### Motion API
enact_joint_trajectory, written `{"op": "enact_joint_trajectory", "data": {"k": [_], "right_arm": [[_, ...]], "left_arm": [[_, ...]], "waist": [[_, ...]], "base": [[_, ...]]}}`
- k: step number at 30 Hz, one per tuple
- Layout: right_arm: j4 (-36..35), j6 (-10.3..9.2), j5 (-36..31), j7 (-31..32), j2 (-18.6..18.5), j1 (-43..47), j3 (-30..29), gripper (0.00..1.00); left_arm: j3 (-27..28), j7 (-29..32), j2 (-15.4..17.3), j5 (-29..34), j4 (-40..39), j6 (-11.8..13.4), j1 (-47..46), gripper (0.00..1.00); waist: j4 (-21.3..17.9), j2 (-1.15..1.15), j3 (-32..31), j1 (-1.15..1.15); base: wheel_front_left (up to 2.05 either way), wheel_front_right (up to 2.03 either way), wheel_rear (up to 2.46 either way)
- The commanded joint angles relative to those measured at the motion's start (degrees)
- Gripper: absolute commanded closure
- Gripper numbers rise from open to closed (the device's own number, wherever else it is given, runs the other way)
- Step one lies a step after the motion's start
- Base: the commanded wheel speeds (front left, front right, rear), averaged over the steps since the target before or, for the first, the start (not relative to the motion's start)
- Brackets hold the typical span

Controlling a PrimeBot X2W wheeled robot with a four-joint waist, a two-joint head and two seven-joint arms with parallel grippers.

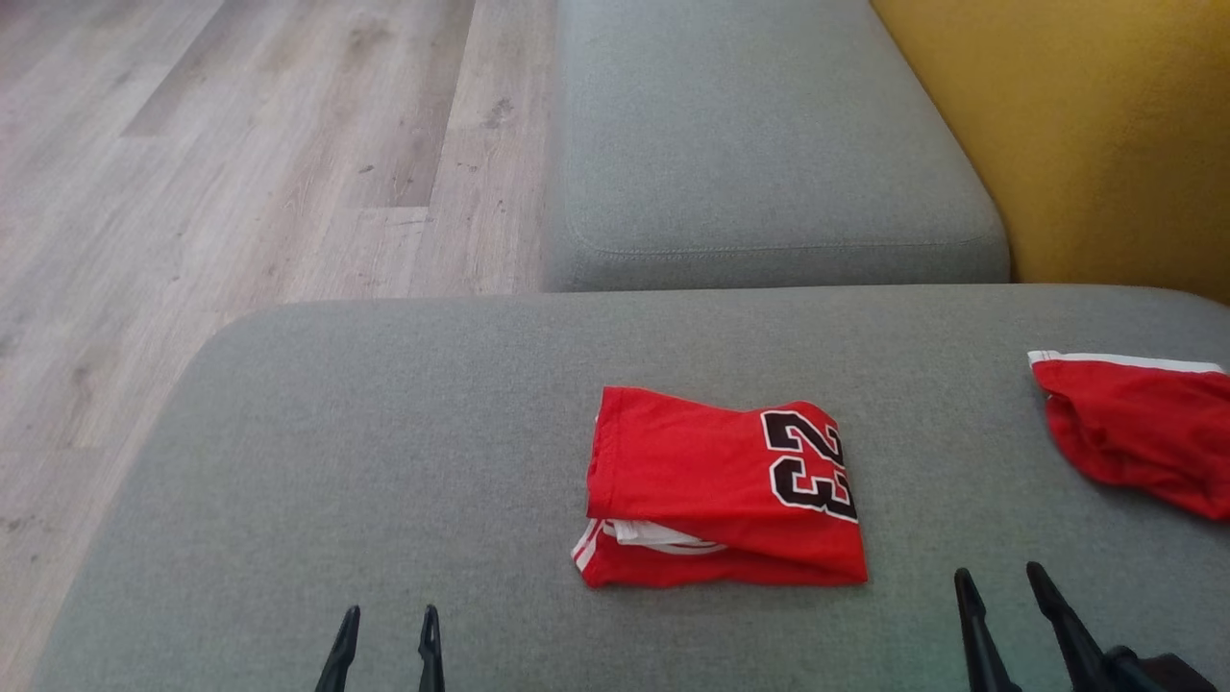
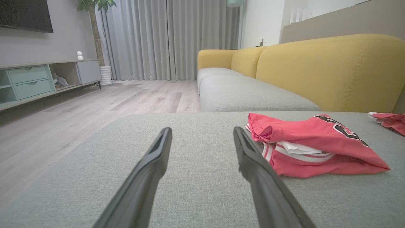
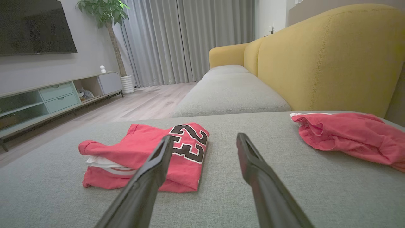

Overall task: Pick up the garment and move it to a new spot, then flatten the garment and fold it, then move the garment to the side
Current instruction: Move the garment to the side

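Note:
A red garment (image 1: 716,485) with a black "23" lies folded on the grey cushion (image 1: 384,432), white-striped layers showing at its near left edge. My left gripper (image 1: 387,620) hovers open near the cushion's front edge, left of the garment (image 2: 313,147), which sits just right of its fingertips (image 2: 202,133). My right gripper (image 1: 999,577) stands open at the lower right, just off the garment's near right corner. In the right wrist view the garment (image 3: 145,155) lies partly behind the left finger (image 3: 158,158), while the gripper (image 3: 205,139) holds nothing.
A second red garment (image 1: 1143,432) lies rumpled at the cushion's right edge. Another grey seat (image 1: 759,144) and a yellow backrest (image 1: 1086,125) stand beyond. Wooden floor (image 1: 240,163) lies to the left. A low cabinet (image 2: 38,80) and a potted plant (image 3: 107,19) stand across the room.

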Motion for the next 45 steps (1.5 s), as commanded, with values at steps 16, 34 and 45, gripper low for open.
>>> {"op": "enact_joint_trajectory", "data": {"k": [16, 34, 45], "right_arm": [[-1.7, 0.39, -1.8, -0.8, 0.1, -1.7, 0.3, 0.00], [3.9, 0.39, 4.1, -0.8, 0.2, -8.0, 1.8, 0.00], [27.9, 0.39, 13.3, 8.4, -0.2, -29.2, 4.2, 0.00]], "left_arm": [[2.8, -0.5, -0.9, 1.5, -2.0, -0.5, -1.4, 0.00], [1.9, -0.5, -0.9, 2.9, -2.4, -0.5, -2.8, 0.00], [0.2, -0.5, -0.9, 4.4, -1.2, 0.7, -5.8, 0.00]], "waist": [[-0.5, 0.00, 0.4, 0.01], [-0.3, 0.00, 5.5, 0.01], [3.3, 0.00, 11.1, 0.01]], "base": [[0.00, 0.00, 0.00], [0.00, 0.00, 0.00], [0.00, 0.00, 0.00]]}}
